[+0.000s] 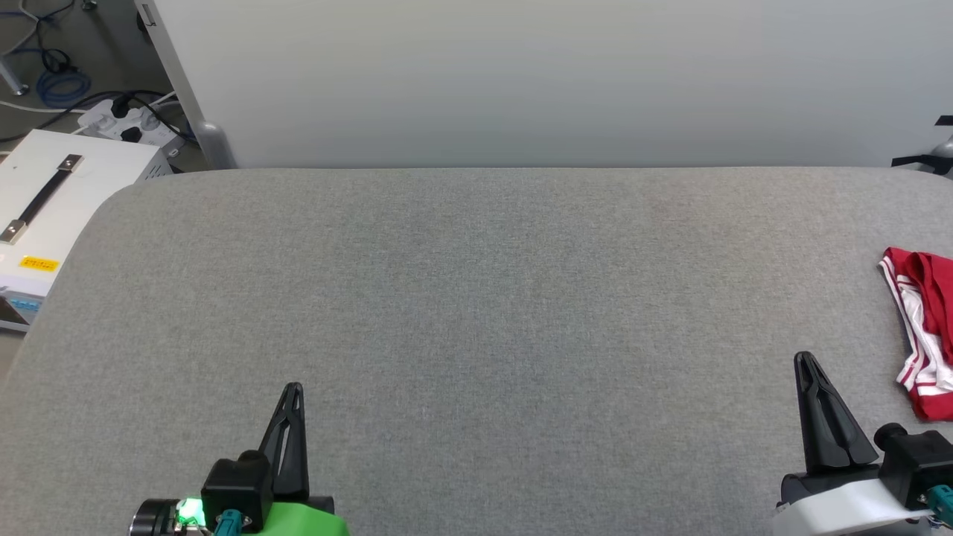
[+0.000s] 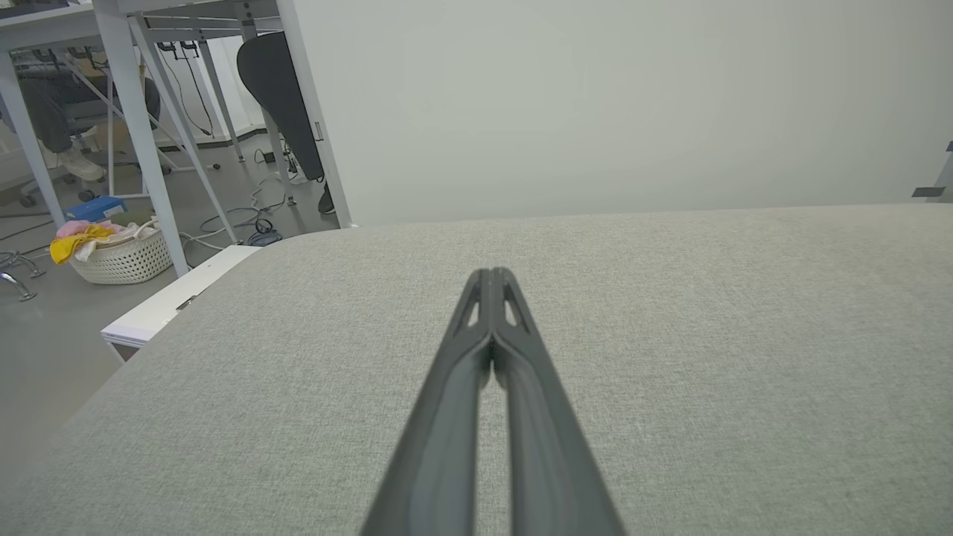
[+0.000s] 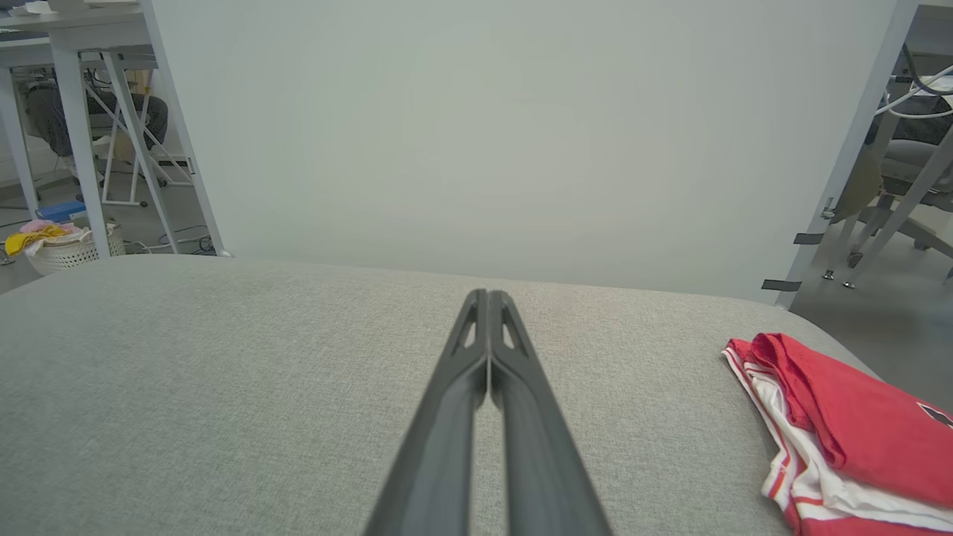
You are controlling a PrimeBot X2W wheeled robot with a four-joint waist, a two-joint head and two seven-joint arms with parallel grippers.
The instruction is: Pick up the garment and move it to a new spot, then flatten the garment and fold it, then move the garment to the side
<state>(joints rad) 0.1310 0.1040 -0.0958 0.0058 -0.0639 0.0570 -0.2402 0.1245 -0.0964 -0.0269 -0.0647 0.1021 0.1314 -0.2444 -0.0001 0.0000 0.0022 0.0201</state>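
Observation:
The garment point(image 1: 925, 331), red with white sleeves and striped trim, lies folded at the right edge of the grey fabric table point(image 1: 476, 298); the right wrist view shows the garment point(image 3: 841, 432) at lower right, partly cut off. My right gripper point(image 1: 805, 360) stands shut and empty just left of it, apart from the cloth. My left gripper point(image 1: 294, 388) is shut and empty near the table's front left. In each wrist view the fingertips press together: left gripper point(image 2: 491, 274), right gripper point(image 3: 488, 295).
A pale wall panel point(image 1: 551, 82) rises behind the table. A white case with a handle point(image 1: 45, 201) stands at the left, with cables and a power strip point(image 1: 126, 123) on the floor. A laundry basket point(image 2: 123, 253) sits under desks further left.

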